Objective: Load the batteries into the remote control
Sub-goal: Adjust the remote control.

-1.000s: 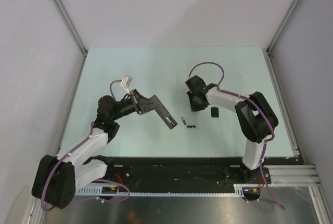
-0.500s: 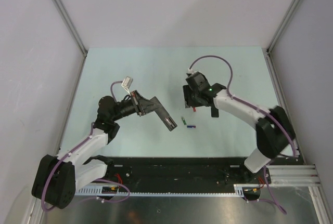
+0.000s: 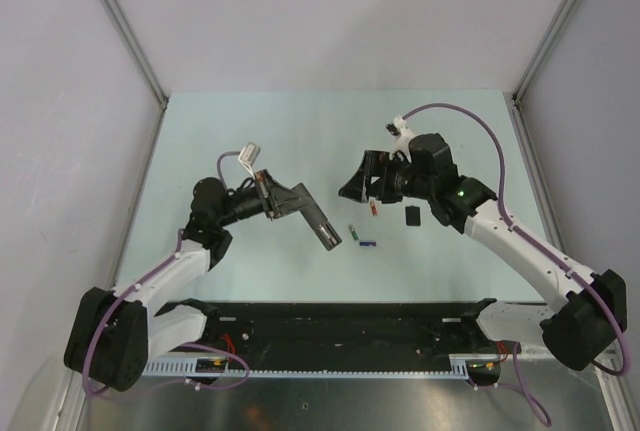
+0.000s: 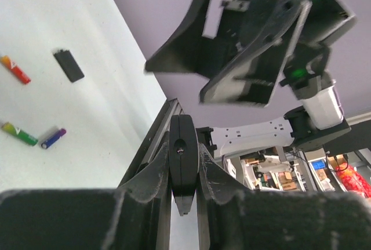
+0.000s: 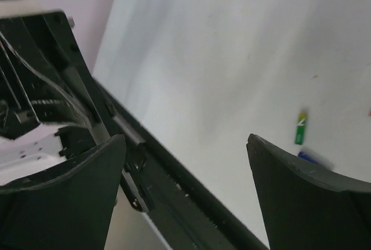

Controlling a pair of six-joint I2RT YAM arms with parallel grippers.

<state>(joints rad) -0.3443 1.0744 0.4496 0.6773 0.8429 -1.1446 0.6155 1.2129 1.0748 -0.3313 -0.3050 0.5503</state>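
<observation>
My left gripper [image 3: 287, 200] is shut on one end of the remote control [image 3: 322, 229], a slim black bar slanting out over the table; the left wrist view shows it end-on [image 4: 183, 145] between the fingers. Three batteries lie on the table: a green one [image 3: 353, 234], a blue-purple one [image 3: 367, 244] and a red one [image 3: 374, 207]. The left wrist view has the red [image 4: 15, 69], green [image 4: 18, 133] and blue-purple [image 4: 53, 138] batteries too. My right gripper [image 3: 358, 183] hangs open above the table next to the red battery, nothing between its fingers [image 5: 75, 198]. The green battery [image 5: 300, 127] also shows in the right wrist view.
A small flat black cover [image 3: 412, 216] lies on the table right of the red battery, also in the left wrist view [image 4: 69, 65]. A black rail [image 3: 340, 321] runs along the table's near edge. Walls close in the table on three sides.
My right gripper has opened wide and swung from pointing down to pointing left. The red battery now lies uncovered on the table. The left gripper and remote have hardly moved.
</observation>
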